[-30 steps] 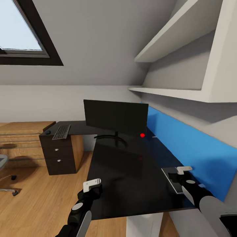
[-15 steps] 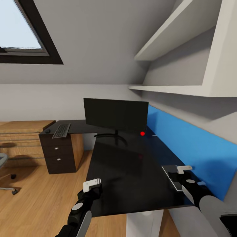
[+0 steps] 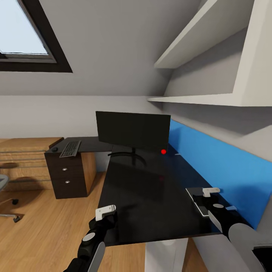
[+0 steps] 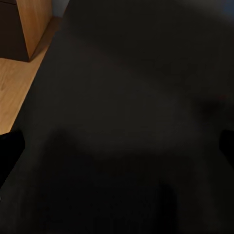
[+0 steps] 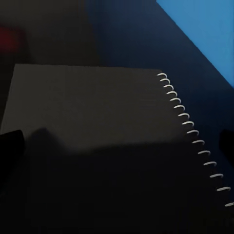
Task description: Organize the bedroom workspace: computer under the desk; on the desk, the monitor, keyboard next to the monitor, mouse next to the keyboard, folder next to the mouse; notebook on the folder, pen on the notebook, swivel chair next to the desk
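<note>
Bench (image 3: pixel 151 189): long glossy black L-shaped top with a blue back panel; you are parked at its near end, both arms reaching over the edge.
Swivel chair (image 3: pixel 3 181): a sliver of grey seat and chrome wheeled base at the far left, well apart from the bench. Not yet positioned. Whether the folder lies on the seat cannot be told.
Monitor (image 3: pixel 132 130): upright on the bench at the corner of the L. This step reads as done.
Drawer unit (image 3: pixel 68 173): black, two drawers, under the far wing of the bench.
Keyboard (image 3: pixel 70 149): on the far wing above the drawers, near the monitor but with bare bench between them. You may judge it needs to go closer.
Notebook (image 3: pixel 197 199): light-grey spiral-bound slab flat on the bench by the blue panel, directly under the right tool. Not stacked yet.
Mouse (image 3: pixel 55 150): small black lump just beside the keyboard's outer end. Likely done.
Right tool (image 3: pixel 210 192): hovers over the notebook (image 5: pixel 92 107); fingers stand apart at the edges of the wrist view, nothing between them.
Left tool (image 3: pixel 105 212): over the near bench edge; cannot tell whether the fingers stand apart or together.
Remaining, by judgement: folder, notebook, pen, chair.
</note>
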`<state>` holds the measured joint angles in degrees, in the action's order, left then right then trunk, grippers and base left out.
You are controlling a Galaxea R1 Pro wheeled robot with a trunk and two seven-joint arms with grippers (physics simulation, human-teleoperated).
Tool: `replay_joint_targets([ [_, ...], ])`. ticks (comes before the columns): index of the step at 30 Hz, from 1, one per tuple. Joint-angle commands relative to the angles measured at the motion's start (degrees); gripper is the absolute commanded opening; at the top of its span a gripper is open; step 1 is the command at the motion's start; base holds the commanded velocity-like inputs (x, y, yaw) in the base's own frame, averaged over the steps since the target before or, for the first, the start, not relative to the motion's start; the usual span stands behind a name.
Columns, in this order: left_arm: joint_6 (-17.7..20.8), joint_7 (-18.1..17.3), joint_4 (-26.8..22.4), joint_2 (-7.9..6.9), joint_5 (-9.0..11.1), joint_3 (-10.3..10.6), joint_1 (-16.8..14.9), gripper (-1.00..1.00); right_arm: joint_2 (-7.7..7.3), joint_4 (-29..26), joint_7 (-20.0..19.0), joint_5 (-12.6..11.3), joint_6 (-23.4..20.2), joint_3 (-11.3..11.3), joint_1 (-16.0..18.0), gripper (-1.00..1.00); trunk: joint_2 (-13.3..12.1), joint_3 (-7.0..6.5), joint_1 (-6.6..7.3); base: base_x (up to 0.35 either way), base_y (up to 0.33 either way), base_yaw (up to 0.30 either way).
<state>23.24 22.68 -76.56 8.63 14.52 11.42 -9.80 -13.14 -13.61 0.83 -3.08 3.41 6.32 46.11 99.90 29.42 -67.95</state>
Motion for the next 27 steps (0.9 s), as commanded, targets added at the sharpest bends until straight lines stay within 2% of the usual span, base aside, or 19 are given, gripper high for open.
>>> replay_joint_targets([
  [1, 0.1, 0.5, -0.1, -0.03, 0.6, 0.1, 0.0, 1.00, -0.05, 2.6, 0.0, -0.4, 0.2, 0.6, 0.0, 1.00, 0.0, 0.08, 0.00, 0.000, 0.000, 0.000],
  [14, 0.2, 0.4, 1.0, -0.35, 0.8, 0.0, 0.0, 1.00, -0.05, 2.6, 0.1, -0.4, 0.3, 0.6, 0.0, 1.00, 0.0, 0.08, 0.00, -0.005, 0.001, 0.000],
  [27, 0.2, 0.3, 1.2, -0.37, 0.7, -0.1, 0.0, 1.00, -0.05, 2.6, 0.0, -0.4, 0.3, 0.6, 0.0, 1.00, 0.0, 0.08, 0.00, -0.115, 0.038, 0.000],
])
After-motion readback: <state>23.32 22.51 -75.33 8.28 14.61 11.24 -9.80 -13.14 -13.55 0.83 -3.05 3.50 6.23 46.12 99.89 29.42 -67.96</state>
